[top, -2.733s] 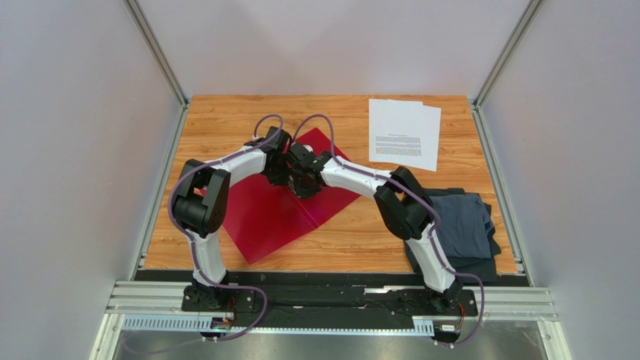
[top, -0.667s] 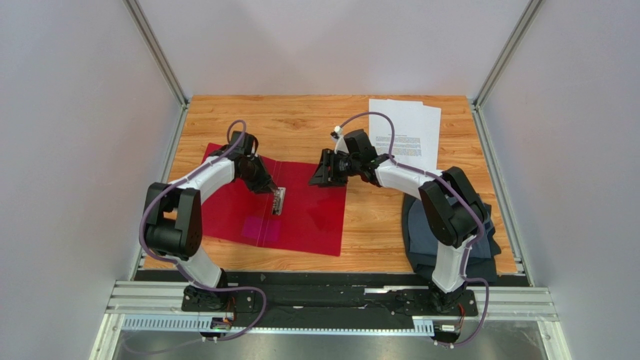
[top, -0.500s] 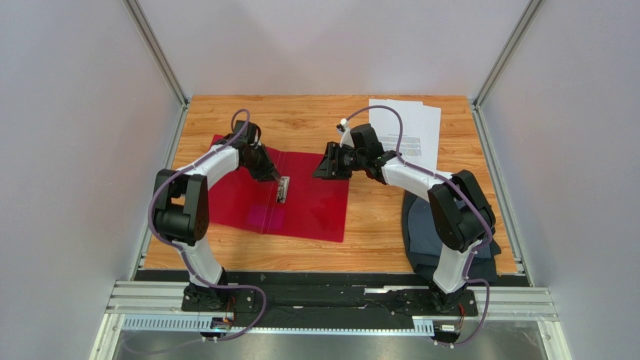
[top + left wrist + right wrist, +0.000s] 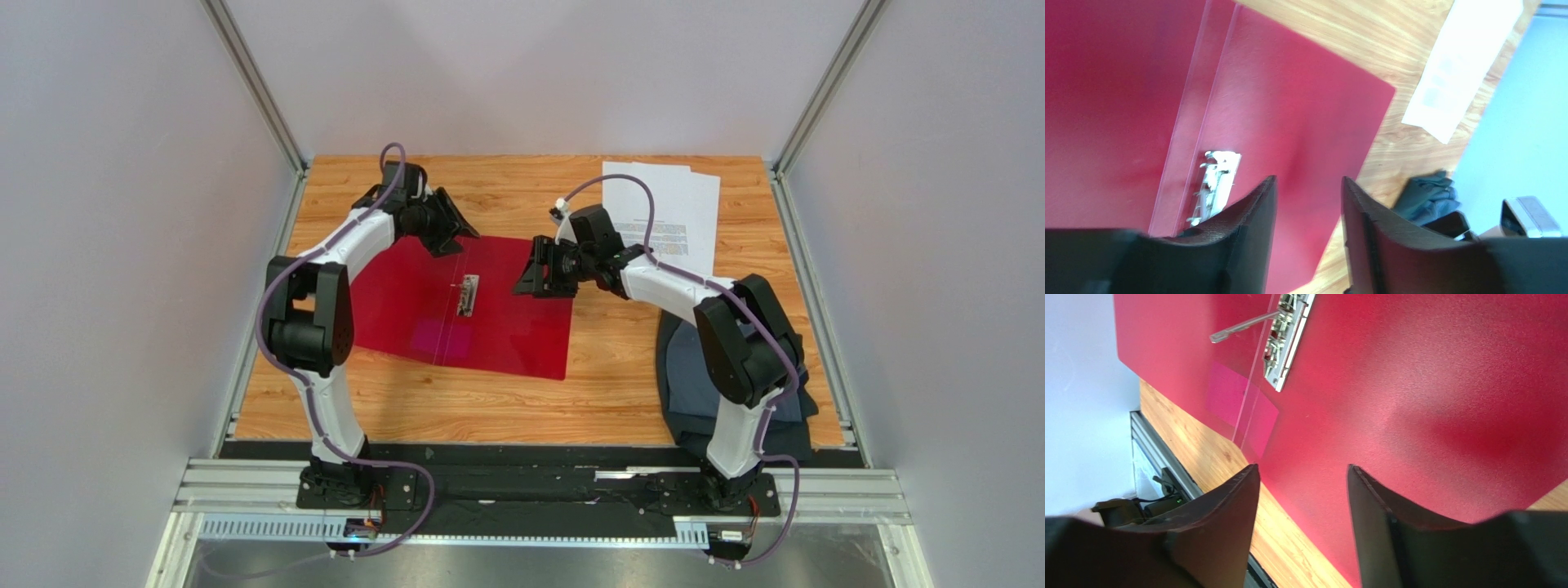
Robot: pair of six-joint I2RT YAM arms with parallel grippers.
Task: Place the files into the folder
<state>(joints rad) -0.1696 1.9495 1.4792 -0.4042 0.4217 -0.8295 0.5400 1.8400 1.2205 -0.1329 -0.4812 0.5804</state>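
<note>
On the wooden table [image 4: 515, 196], a red folder [image 4: 515, 331] spread open and flat, inner side up, glossy, with a clear strip along the fold. Just beside that fold, on the right half, a metal clip [image 4: 467, 295], its thin lever [image 4: 1241, 326] raised at a slant. At the far right corner of the table, two white sheets of paper [image 4: 662, 214] with small blocks of print, one overlapping the other, outside the folder and apart from its right edge. Closer in along the right side, a dark folded cloth [image 4: 677, 374], partly hidden under the right arm. Left gripper [image 4: 459, 233] above the folder's far edge, close to the fold and beyond the clip; jaws spread, nothing between them, red plastic and a strip of wood visible through the gap in the wrist view. Right gripper [image 4: 531, 279] above the far right corner of the folder, aimed toward the clip; jaws likewise spread and empty, with red cover and a strip of wood showing in the gap. No contact visible between either gripper and the folder. Both sheets untouched, not yet inside.
</note>
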